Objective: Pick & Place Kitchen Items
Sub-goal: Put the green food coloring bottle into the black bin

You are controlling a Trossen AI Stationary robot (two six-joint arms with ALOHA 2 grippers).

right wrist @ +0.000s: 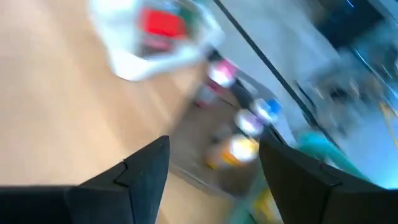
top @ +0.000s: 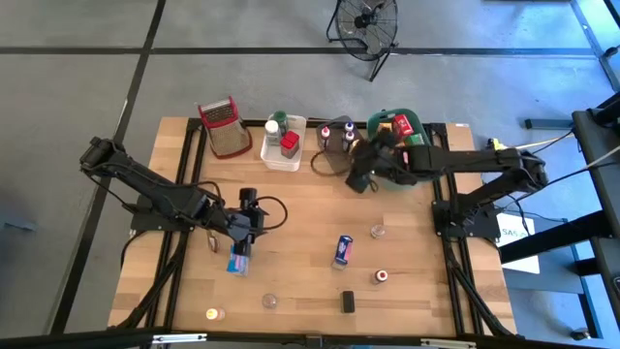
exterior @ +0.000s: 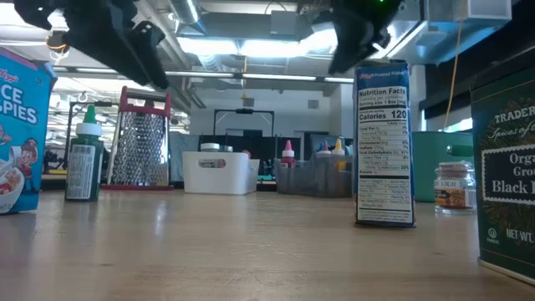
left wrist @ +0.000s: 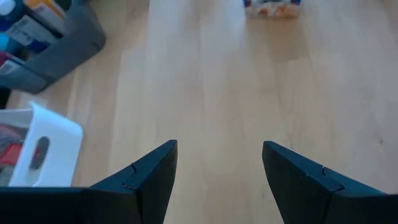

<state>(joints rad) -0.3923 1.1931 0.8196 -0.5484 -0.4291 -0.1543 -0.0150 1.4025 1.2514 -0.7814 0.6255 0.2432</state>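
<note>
A dark spice tin is seen at lower right. The left hand is held open, empty, left of centre; the right hand, open, by the grey bin.

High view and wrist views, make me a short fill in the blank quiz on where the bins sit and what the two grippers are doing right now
1. The white bin sits between the box grater and the ____ bin.
2. The left gripper has its fingers ____ with nothing between them.
3. The right gripper hovers beside the grey bin, its fingers ____.
4. The blue box stands near the table's ____.

Missing words: grey; open; open; middle
</note>
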